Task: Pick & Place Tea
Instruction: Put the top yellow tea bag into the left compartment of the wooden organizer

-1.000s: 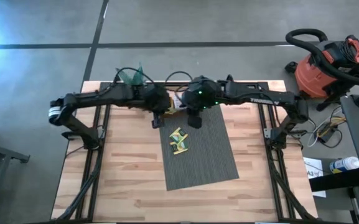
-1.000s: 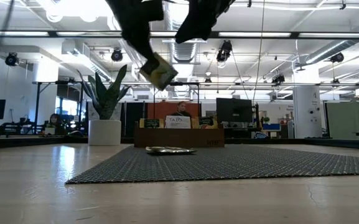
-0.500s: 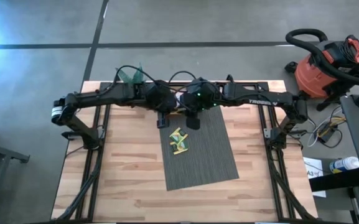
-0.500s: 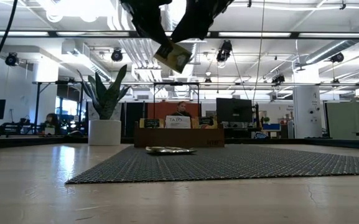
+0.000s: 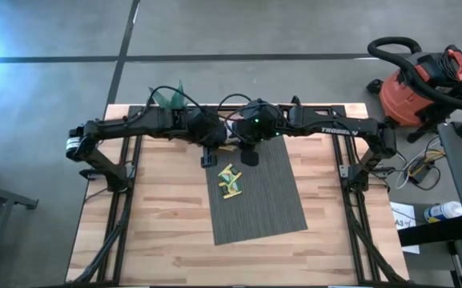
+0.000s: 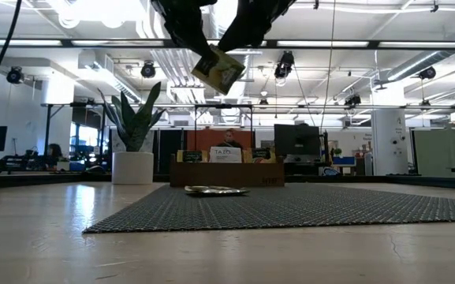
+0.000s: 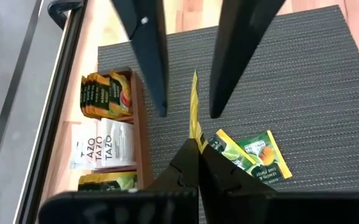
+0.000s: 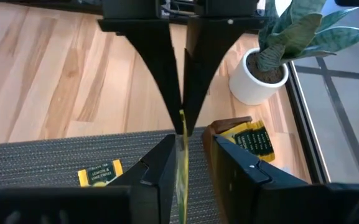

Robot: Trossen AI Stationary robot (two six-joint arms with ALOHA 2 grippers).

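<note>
A yellow tea sachet [image 6: 219, 69] hangs high above the grey mat [image 5: 263, 200], and my left gripper [image 7: 195, 148] is shut on it. My right gripper [image 8: 188, 168] faces it from the other side, open. Its fingers stand on either side of the sachet's free edge [image 7: 193, 93]; I cannot tell whether one touches it. Two more sachets [image 5: 231, 181] lie flat on the mat below. Behind them the wooden tray [image 7: 139, 124] holds upright sachets at the mat's far edge. My left gripper pinches the yellow sachet by one edge [image 7: 192, 138] between its two fingers. The fingers slant downward from the table's left. In the low view the sachet hangs tilted below the fingertips [image 6: 199, 49], lifted clear of the mat.
A potted plant [image 8: 257, 81] stands at the table's far left, beside the tray. A red shop vacuum [image 5: 419, 80] sits on the floor off the right side. The mat's near half and the bare wood [image 5: 158, 224] around it lie free.
My left gripper has carried the yellow sachet up and toward the table's right, until it sits between the right gripper's fingers. The sachet stays clear of the mat and has tipped a little.
</note>
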